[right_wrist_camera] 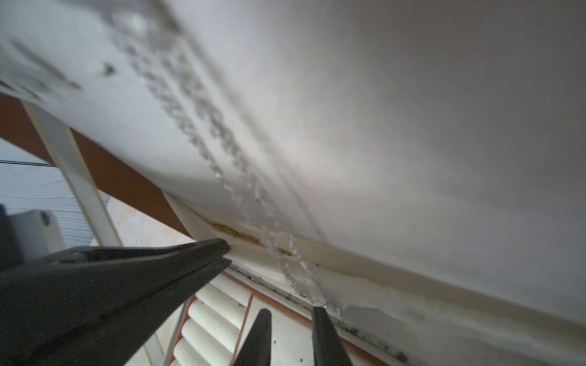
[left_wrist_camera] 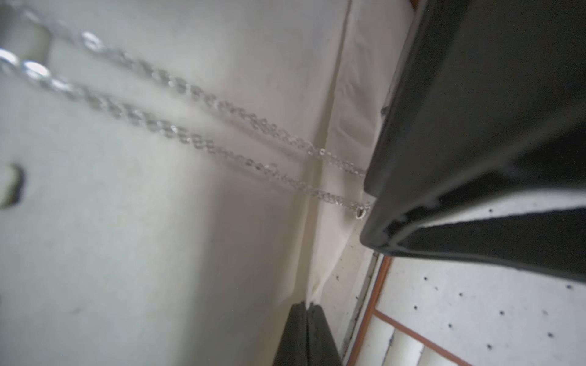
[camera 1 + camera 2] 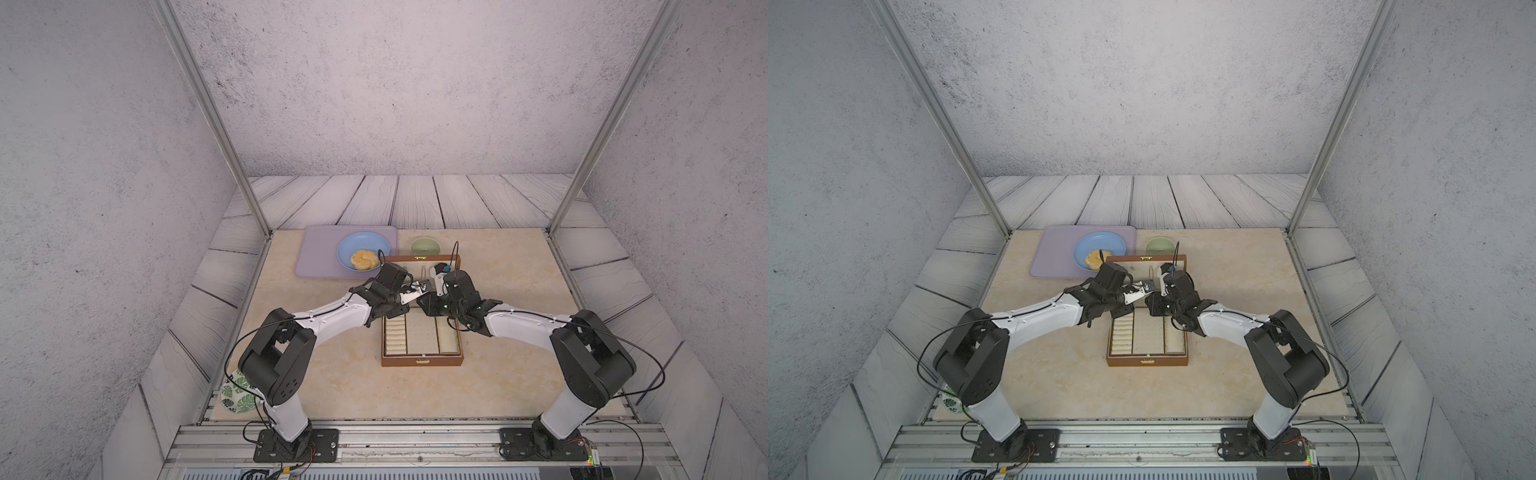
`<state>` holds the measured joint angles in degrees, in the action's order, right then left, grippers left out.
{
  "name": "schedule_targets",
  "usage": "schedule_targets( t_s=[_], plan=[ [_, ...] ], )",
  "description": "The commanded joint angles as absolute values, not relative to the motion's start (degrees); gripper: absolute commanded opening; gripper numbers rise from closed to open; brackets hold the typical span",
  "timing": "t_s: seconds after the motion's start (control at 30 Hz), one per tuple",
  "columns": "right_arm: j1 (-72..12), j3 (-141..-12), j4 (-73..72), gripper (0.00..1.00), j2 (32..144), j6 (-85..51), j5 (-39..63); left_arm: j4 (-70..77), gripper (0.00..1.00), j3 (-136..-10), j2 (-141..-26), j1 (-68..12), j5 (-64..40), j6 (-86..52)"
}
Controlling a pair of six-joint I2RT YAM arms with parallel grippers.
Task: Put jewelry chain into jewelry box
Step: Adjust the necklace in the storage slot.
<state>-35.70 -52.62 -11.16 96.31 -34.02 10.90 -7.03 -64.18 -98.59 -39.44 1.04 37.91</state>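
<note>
Open box (image 3: 422,360) (image 3: 1148,361) on the desk (image 3: 332,382), seen in both top views; lid (image 3: 419,258) upright at the far side; base with ring rolls (image 3: 395,336) along one side and a dotted panel (image 3: 422,338) in the middle; both arms reach over the hinge end of the base, heads close together.

The chain (image 2: 196,142) (image 1: 218,173) hangs as two silvery strands, side by side, down the cream lining (image 2: 142,237) of the lid; its upper part is blurred in both wrist views; its lower end, with a small ring (image 2: 360,213), reaches the fold just above the hinge, beside the right arm's black fingers.

The left jaws are nearly closed, most likely on a fold of the cream lining; they point at the foot of the lid, near the chain but apart from it.

The right jaws stand partly apart; a clear gap shows between the two black tips (image 1: 320,320), with nothing seen in it; the strands end just by one tip, and contact cannot be told.

Behind the box stands a green bowl (image 3: 425,247); beside it lies a lilac tray (image 3: 316,257) bearing a blue plate (image 3: 347,245) with a yellow food item (image 3: 364,259); a leaf-print cloth (image 3: 235,395) lies at the near desk edge, by the left arm's base.
</note>
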Motion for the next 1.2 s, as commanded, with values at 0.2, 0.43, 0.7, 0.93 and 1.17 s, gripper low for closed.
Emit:
schedule_targets(
  t_s=[0.2,0.43,0.7,0.93,1.17],
  plan=[
    [-35.9,-54.1,-13.0,0.26,98.4,-34.9,8.5,-5.7,0.00,-62.9,-95.4,-40.0,-1.6,36.2],
    [-35.8,-54.7,-13.4,0.14,99.7,-34.9,8.8,-5.8,0.00,-63.0,-95.4,-40.1,-2.0,36.0],
    [-35.8,-53.3,-14.9,0.00,97.3,-34.7,9.5,-5.9,0.00,-62.9,-95.3,-40.1,-2.2,36.2],
    [-35.8,-49.7,-18.8,0.00,92.2,-34.9,9.9,-5.8,0.00,-62.8,-94.9,-40.1,-2.8,36.3],
    [-35.8,-50.8,-18.1,0.00,91.8,-34.3,10.1,-5.8,0.00,-62.1,-94.0,-40.1,-3.8,35.8]
  ],
)
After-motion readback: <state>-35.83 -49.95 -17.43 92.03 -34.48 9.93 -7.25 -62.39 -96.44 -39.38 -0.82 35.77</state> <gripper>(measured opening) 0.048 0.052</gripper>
